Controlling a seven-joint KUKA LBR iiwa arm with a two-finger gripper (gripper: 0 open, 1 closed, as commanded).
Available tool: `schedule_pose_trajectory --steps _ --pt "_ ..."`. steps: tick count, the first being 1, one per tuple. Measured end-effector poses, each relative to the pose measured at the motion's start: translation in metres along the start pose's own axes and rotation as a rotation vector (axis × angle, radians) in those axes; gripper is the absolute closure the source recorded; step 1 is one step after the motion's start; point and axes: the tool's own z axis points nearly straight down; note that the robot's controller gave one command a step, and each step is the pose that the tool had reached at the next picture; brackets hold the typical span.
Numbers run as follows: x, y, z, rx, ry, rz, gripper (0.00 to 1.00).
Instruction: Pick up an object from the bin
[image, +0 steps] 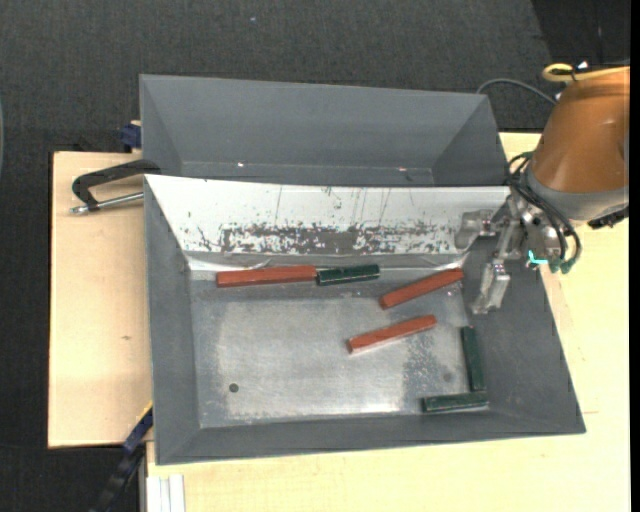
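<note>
- The table (330, 485), pale and bare, carries the grey metal bin (175, 330); its near wall slopes up toward the camera.
- The bin floor is dull, scuffed metal, with one small dark spot (233, 388) at the near left.
- In the near right corner a dark green stick (455, 403) lies along the near wall. A second dark green stick (471, 357) runs away from it beside the right wall, their ends close together.
- Mid-floor, a red stick (392, 334) lies slanted and apart from the others.
- Beyond it, a second slanted red stick (421, 288) has its right end just beside the gripper (487, 285), which hangs low by the right wall. Contact cannot be judged, nor whether the gripper is open or closed.
- At the foot of the far wall a long red stick (266, 277) and a short dark green stick (348, 273) lie end to end.
- The far wall (320, 235) is heavily scratched and speckled.
- The arm's orange cover (585, 130) stands above the right rim.
- Dark carpet (300, 40) lies beyond the bin.
</note>
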Motion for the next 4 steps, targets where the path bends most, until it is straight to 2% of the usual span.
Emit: schedule_pose_trajectory --steps 1,2,3,4 --pt "-0.002 0.000 -0.005 0.002 -0.008 -0.002 0.00" --pt "0.007 0.009 0.058 0.002 -0.012 -0.017 0.00" --pt "0.029 0.021 0.094 0.000 -0.003 0.085 0.00" --pt "0.024 0.049 0.091 0.001 -0.008 0.115 0.00"
